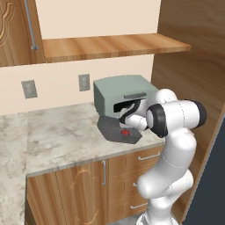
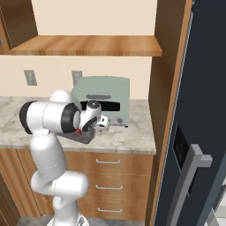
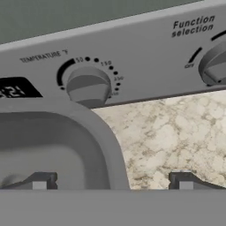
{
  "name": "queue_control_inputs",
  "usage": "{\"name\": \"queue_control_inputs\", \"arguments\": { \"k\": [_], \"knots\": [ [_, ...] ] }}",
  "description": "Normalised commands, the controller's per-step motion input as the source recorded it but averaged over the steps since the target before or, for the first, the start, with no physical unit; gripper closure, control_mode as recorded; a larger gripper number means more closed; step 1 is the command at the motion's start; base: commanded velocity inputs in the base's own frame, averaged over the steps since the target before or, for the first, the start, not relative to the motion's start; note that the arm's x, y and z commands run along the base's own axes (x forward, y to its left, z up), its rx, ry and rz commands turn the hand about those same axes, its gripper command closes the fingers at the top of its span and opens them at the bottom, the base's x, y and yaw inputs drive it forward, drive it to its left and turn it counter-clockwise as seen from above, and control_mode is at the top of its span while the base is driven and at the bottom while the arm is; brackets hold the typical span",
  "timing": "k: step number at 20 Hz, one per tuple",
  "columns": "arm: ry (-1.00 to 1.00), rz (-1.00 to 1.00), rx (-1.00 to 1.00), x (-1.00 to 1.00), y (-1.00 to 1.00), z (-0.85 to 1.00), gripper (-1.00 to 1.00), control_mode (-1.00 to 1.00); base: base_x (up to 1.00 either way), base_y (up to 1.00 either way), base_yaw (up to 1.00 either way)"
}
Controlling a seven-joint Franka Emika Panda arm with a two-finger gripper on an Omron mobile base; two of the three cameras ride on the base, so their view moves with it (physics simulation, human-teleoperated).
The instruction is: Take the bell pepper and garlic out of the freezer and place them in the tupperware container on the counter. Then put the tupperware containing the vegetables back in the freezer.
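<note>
Gripper [image 3: 112, 181] jaws spread wide, nothing between them; one fingertip [image 3: 39, 181] sits over the inside of the tupperware container [image 3: 95, 132], the other over bare counter [image 3: 176, 132], so the tub's rounded corner wall runs between the tips. In the left base view the gripper [image 1: 127, 121] is low over the container [image 1: 107, 129], at about 9 o'clock from the arm's elbow.

Bell pepper [image 1: 125, 132] lies inside the tub, red, near its front right part; a sliver of red [image 2: 78, 131] also shows in the right base view behind the wrist. Garlic: cannot tell where it is.

Container sits on the counter [image 1: 57, 136] just in front of the grey-green toaster oven [image 1: 125, 90], touching or nearly so. Hand view at 12 o'clock: the oven's front panel with the temperature knob [image 3: 88, 86] and, at 2 o'clock, the function knob [image 3: 214, 66].

Freezer [image 2: 203, 110] stands at 3 o'clock in the right base view, door open, long grey handle [image 2: 187, 185] low down. Wooden shelf [image 1: 110, 46] above the oven, two wall outlets [image 1: 83, 82] at 10 o'clock from the tub, drawers [image 2: 108, 176] under the counter.
</note>
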Motion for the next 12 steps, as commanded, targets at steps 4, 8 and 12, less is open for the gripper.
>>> {"name": "queue_control_inputs", "arguments": {
  "k": [4, 8, 12],
  "knots": [
    [0.0, 0.0, 0.01, -0.14, 0.03, 0.0, -1.0, -1.0, 0.0, 0.0, 0.0],
    [0.03, -0.01, 0.0, -0.01, 0.26, -0.03, 1.0, -1.0, 0.0, 0.0, 0.0],
    [0.07, 0.0, 0.0, 0.0, 0.27, -0.08, 1.0, -1.0, 0.0, 0.0, 0.0]
  ]
}}
